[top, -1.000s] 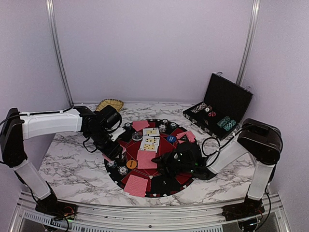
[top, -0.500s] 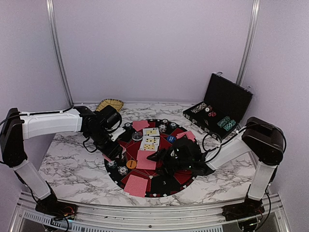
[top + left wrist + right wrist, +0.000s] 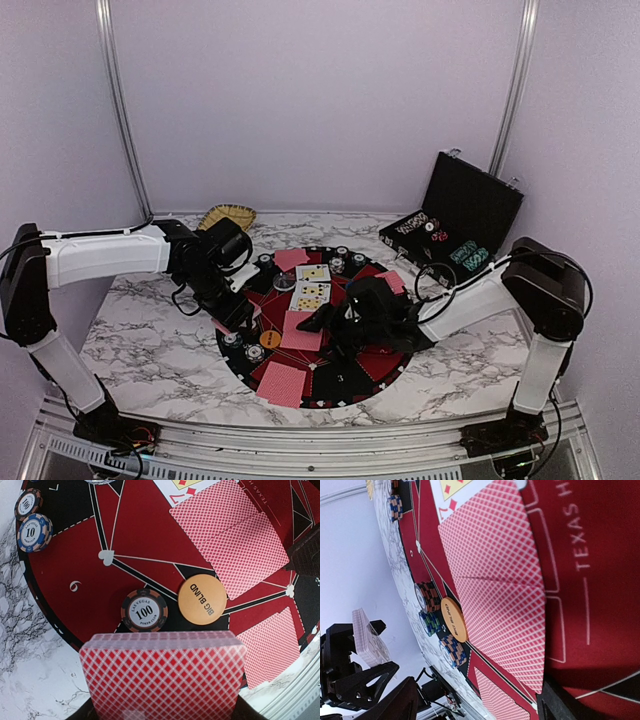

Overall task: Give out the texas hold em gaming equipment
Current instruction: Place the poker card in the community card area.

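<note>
Left tool (image 3: 238, 314): clamped on the deck of pink-red-backed cards (image 3: 162, 675), hanging over the mat (image 3: 65, 565) edge by the Big Blind disc (image 3: 202, 600).
Right tool (image 3: 322, 322): slid left this last second, and its jaws now gape over the face-down pair (image 3: 495, 580).
My read: I reckon that pair's just been dropped, so another seat's next.

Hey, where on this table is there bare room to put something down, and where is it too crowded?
Bare marble lies left of the mat and at the back between the basket and the black case. The mat is crowded: cards, chips, the right pincer, and the left pincer holding a deck.
</note>
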### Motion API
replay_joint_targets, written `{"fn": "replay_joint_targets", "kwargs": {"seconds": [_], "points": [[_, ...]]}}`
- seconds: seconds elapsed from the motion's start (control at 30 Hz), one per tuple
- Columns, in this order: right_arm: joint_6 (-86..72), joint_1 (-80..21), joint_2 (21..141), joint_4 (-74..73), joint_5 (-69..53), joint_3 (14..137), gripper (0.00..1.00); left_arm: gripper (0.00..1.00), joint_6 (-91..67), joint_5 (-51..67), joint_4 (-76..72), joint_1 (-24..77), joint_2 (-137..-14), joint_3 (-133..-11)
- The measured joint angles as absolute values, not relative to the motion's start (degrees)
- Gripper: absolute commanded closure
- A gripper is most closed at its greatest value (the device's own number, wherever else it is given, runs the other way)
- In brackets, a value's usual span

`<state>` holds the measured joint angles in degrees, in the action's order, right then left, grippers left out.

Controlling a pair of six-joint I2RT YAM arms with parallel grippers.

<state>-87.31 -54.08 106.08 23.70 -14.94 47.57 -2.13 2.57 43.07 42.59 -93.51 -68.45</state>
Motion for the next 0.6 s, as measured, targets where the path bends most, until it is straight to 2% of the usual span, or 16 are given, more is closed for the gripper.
{"fn": "replay_joint_targets", "kwargs": {"seconds": [0.6], "points": [[-79.7, -53.3, 106.3, -2.7, -15.4, 60.3, 0.16, 0.74, -2.2, 3.0, 43.0, 42.6, -93.5, -68.4]]}}
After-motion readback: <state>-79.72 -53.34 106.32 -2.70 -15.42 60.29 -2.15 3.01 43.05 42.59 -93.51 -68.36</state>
